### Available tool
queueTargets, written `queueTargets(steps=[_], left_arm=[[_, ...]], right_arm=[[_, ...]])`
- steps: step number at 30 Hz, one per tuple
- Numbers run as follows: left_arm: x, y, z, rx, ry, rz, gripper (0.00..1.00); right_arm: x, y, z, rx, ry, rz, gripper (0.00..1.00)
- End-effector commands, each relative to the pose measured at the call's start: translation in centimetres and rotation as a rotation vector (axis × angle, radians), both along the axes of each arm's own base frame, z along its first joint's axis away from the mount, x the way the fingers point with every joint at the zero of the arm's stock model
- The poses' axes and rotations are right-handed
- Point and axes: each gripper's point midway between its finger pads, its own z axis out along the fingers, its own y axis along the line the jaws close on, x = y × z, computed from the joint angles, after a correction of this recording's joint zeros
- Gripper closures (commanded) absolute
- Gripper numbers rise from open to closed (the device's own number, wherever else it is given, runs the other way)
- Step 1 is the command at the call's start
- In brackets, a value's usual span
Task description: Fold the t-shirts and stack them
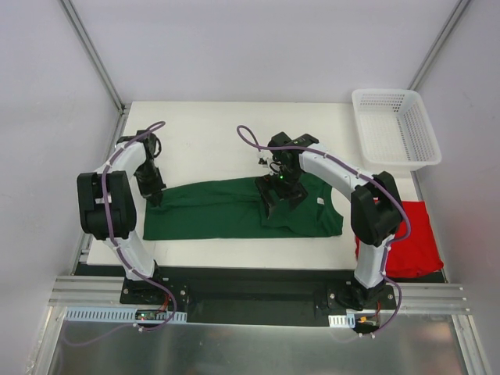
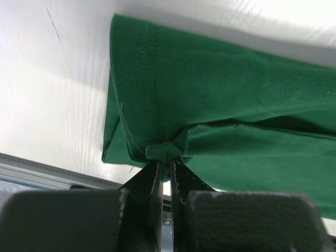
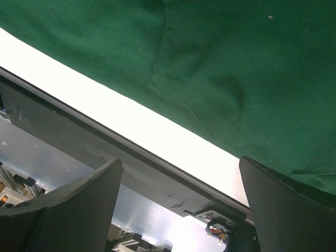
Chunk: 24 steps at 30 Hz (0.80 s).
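A green t-shirt point(image 1: 234, 211) lies partly folded across the white table point(image 1: 203, 133). My left gripper point(image 1: 155, 194) is shut on a bunched corner of the green t-shirt point(image 2: 220, 105) at the shirt's upper left edge; its fingertips point(image 2: 157, 176) pinch the cloth. My right gripper point(image 1: 280, 201) hovers over the shirt's right half, jaws wide open, nothing between the fingers point(image 3: 79, 194). Green cloth point(image 3: 220, 68) fills the upper part of the right wrist view. A red t-shirt point(image 1: 410, 238) lies at the table's right front corner.
A white plastic basket point(image 1: 394, 126) stands at the back right. The table's near edge and metal frame point(image 1: 258, 291) run below the shirt. Grey walls enclose the back and sides.
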Motion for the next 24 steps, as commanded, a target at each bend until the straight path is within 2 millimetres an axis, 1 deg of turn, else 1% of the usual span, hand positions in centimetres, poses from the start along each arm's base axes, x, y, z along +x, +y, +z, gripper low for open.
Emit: queueTargets(steps=[1, 2, 4, 5, 6, 7, 10, 15, 18, 21, 22, 24], left_arm=[[-2.0, -1.0, 1.3, -0.025, -0.005, 0.026, 1.00], [-2.1, -1.2, 1.5, -0.029, -0.012, 0.027, 0.98], [-2.7, -1.3, 1.4, -0.029, -0.002, 0.030, 0.85], [-2.9, -1.3, 1.5, -0.032, -0.008, 0.032, 0.54], [-3.0, -1.5, 1.5, -0.038, -0.009, 0.030, 0.01], [-3.5, -1.5, 1.4, -0.040, 0.002, 0.031, 0.01], [-3.9, -1.6, 1.7, -0.040, -0.010, 0.027, 0.01], [-3.7, -1.3, 2.2, -0.020, -0.037, 0.030, 0.01], [-3.2, -0.9, 2.2, -0.002, -0.039, 0.023, 0.01], [-2.0, -0.4, 2.9, 0.029, -0.068, 0.027, 0.01], [-1.2, -0.2, 3.3, 0.035, -0.094, 0.027, 0.01], [-0.4, 0.1, 3.1, 0.048, -0.099, 0.017, 0.01]], right_arm=[[-0.1, 0.1, 0.7, 0.016, 0.011, 0.016, 0.04], [0.0, 0.2, 0.7, 0.017, 0.009, 0.017, 0.04], [-0.1, 0.2, 0.5, 0.015, 0.017, 0.017, 0.04], [0.0, 0.2, 0.6, 0.017, 0.017, 0.016, 0.04], [0.0, 0.2, 0.6, 0.017, 0.017, 0.017, 0.04], [-0.1, 0.2, 0.5, 0.017, 0.019, 0.017, 0.04], [-0.1, 0.4, 0.4, 0.019, 0.024, 0.019, 0.04], [-0.1, 0.4, 0.4, 0.021, 0.029, 0.015, 0.04], [-0.1, 0.2, 0.4, 0.018, 0.026, 0.015, 0.04], [-0.3, 0.2, 0.3, 0.014, 0.026, 0.015, 0.04], [-0.3, 0.1, 0.4, 0.014, 0.024, 0.013, 0.04], [-0.5, 0.0, 0.3, 0.018, 0.027, 0.009, 0.04]])
